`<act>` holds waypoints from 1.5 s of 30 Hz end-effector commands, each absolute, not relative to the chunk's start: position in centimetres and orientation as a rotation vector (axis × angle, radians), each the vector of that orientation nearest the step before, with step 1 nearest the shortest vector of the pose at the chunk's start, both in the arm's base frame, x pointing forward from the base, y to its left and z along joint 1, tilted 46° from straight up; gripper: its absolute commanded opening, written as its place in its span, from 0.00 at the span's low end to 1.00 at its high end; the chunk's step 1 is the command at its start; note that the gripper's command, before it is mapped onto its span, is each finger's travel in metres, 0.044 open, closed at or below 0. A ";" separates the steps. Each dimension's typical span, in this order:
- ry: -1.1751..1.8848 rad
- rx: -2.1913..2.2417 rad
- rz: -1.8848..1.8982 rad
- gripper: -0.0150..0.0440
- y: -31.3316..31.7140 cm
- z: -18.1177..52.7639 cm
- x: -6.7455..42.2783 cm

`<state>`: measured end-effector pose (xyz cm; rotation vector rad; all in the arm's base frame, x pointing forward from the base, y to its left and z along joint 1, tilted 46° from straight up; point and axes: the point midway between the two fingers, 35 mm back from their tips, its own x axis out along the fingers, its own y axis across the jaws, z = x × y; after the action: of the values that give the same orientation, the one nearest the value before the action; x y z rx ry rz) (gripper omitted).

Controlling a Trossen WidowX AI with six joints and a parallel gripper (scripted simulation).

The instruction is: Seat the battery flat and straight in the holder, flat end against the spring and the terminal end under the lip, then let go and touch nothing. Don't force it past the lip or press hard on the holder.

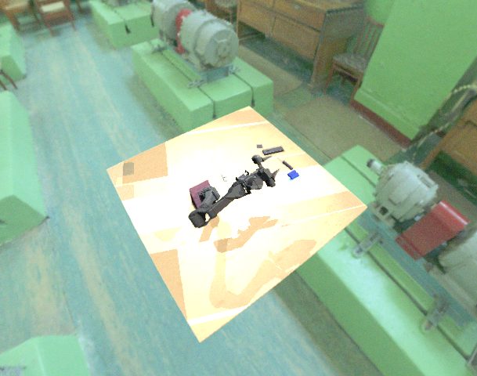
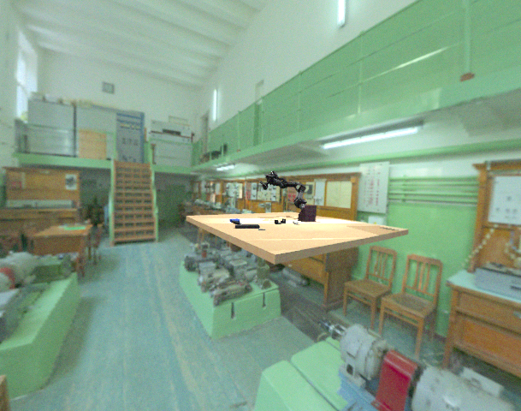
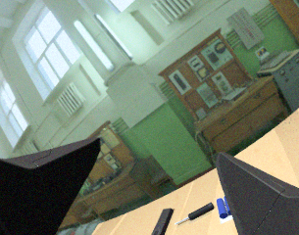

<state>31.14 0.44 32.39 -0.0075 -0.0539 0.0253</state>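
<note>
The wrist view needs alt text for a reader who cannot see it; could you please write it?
Two dark gripper fingers stand wide apart above a pale wooden table. Beyond them lie a black bar, a black-handled screwdriver and blue cylinders, with a green-walled workshop behind.

Workshop / machine hall – big elec. motors [image 1: 207,40] [image 2: 364,354] on green plinths [image 1: 182,92] [image 2: 247,309].
</note>
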 end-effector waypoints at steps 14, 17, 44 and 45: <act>0.829 -0.380 0.104 0.66 5.5 10.2 34.7; 1.029 -0.517 0.138 0.66 6.1 5.5 33.2; 1.853 -1.425 0.375 0.66 3.8 -7.9 21.3; 1.853 -1.424 0.375 0.66 3.7 -8.1 21.3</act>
<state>21.35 4.10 -7.68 -1.4142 1.8488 0.3728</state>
